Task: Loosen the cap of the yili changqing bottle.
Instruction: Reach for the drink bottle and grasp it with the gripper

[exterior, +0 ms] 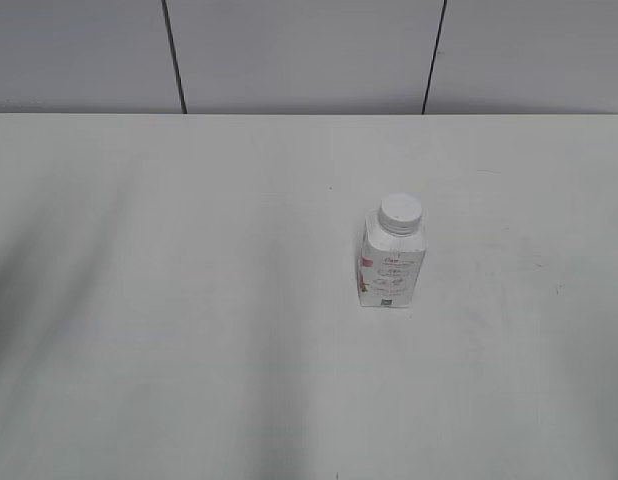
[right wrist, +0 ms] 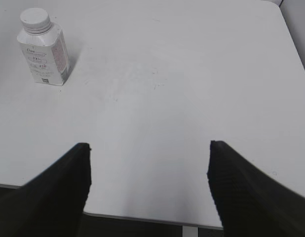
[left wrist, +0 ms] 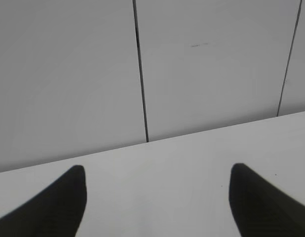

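Note:
The yili changqing bottle [exterior: 392,265] stands upright on the white table, right of centre in the exterior view. Its white ribbed cap [exterior: 401,212] sits on the neck. In the right wrist view the bottle [right wrist: 44,57] and its cap [right wrist: 35,19] are at the far upper left. My right gripper [right wrist: 148,148] is open and empty over the table's near edge, well away from the bottle. My left gripper [left wrist: 157,170] is open and empty, held up facing the back wall. Neither gripper shows in the exterior view.
The white table [exterior: 189,300] runs back to a grey panelled wall [exterior: 309,50] with dark seams. In the right wrist view the table's near edge [right wrist: 142,217] lies just under the fingers and its right edge [right wrist: 295,49] is at the upper right.

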